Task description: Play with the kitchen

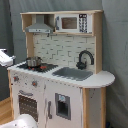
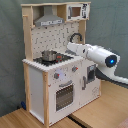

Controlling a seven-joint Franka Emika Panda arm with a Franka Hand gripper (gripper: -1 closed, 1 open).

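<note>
- While the kitchen (image 1: 60,70) (image 2: 55,60) stands upright on a light wood floor (image 2: 100,112) before a grey-green curtain (image 2: 107,22), it fills the middle of both exterior views.
- Range hood (image 1: 39,27) (image 2: 49,21): mounted under the top shelf, above the stovetop (image 1: 35,66) (image 2: 52,59).
- Microwave (image 1: 72,22) (image 2: 76,11): set in the top shelf, on the first exterior view's right of the hood.
- Pot (image 1: 33,61) (image 2: 49,54): a small metal pot rests on the stovetop.
- Faucet (image 1: 84,59) (image 2: 76,37): black and arched, at the far edge of the grey sink (image 1: 72,73), in front of the tiled back wall.
- Front panel: two knobs (image 1: 34,83) (image 2: 57,76) sit above the oven door (image 1: 28,106) (image 2: 64,96).
- Arm (image 2: 97,54): in the second exterior view, a white link with a blue-lit ring reaches from the second exterior view's right over the counter, its far end near the faucet. In the first exterior view, only a white part (image 1: 5,59) shows at the first exterior view's left edge, beside the stovetop.
- Gripper: whether the fingers are apart or together cannot be told from either view.
- A rounded white shape (image 1: 22,121) lies at the bottom edge of the first exterior view, in front of the oven door.
</note>
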